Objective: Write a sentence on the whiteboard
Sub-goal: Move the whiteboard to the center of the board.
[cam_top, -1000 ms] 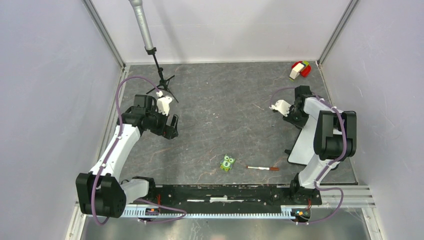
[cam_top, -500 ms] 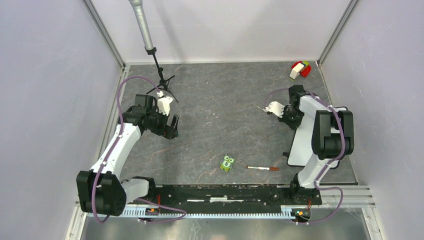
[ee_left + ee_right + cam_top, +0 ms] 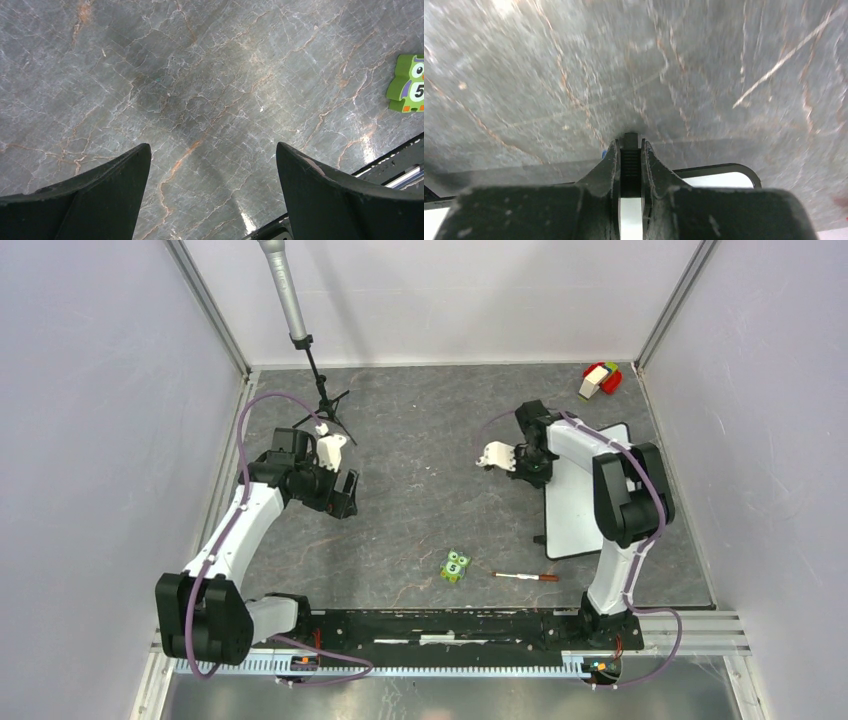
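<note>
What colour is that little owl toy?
The owl toy is bright green; clearest in the left wrist view.

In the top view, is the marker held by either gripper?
No, the marker lies loose on the table, just right of the green owl toy.

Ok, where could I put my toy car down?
The middle of the table is bare, between the left hand and the whiteboard. It's crowded at the near edge by the owl toy and marker.

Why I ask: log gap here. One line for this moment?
right gripper: shut on whiteboard | left gripper: open | marker: on table, ungrasped
</note>
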{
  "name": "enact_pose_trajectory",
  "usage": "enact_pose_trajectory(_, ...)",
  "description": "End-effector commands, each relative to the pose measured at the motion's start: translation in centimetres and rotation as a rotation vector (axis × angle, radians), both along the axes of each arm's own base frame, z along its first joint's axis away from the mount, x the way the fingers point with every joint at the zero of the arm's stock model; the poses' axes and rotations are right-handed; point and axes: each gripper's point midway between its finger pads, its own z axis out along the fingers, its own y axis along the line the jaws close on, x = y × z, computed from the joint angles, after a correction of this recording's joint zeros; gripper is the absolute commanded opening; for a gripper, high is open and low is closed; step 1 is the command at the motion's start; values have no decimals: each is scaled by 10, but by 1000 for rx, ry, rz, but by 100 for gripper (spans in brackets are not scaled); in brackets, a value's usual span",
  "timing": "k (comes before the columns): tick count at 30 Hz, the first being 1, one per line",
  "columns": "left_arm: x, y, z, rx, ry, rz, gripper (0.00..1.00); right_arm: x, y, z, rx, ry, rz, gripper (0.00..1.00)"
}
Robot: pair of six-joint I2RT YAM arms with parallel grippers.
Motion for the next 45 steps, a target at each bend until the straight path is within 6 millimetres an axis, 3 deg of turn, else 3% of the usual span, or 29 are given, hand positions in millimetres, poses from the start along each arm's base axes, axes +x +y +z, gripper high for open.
enact_pose_trajectory(1,13,-2,5,-10,-11,39,100,-1,34,-1,28,34,78,0)
enact_pose_trajectory(9,15,5,0,21,0,73,100,-11,73,-20,30,62,195,0)
enact_pose_trajectory(19,16,8,-3,38,6,76,100,-15,150,9,96,-10,440,0)
enact_pose_trajectory(25,16,13,-2,60,-4,95,100,-31,181,8,41,-39,667,0)
enact_pose_trajectory(35,19,23,-3,97,-7,158,100,-63,201,-2,-83,-66,1036,0)
enact_pose_trajectory(38,20,23,-5,99,-1,158,100,-73,198,-3,-125,-64,1169,1)
enact_pose_trajectory(45,20,24,-5,99,0,157,100,-71,177,0,-301,-119,1398,2)
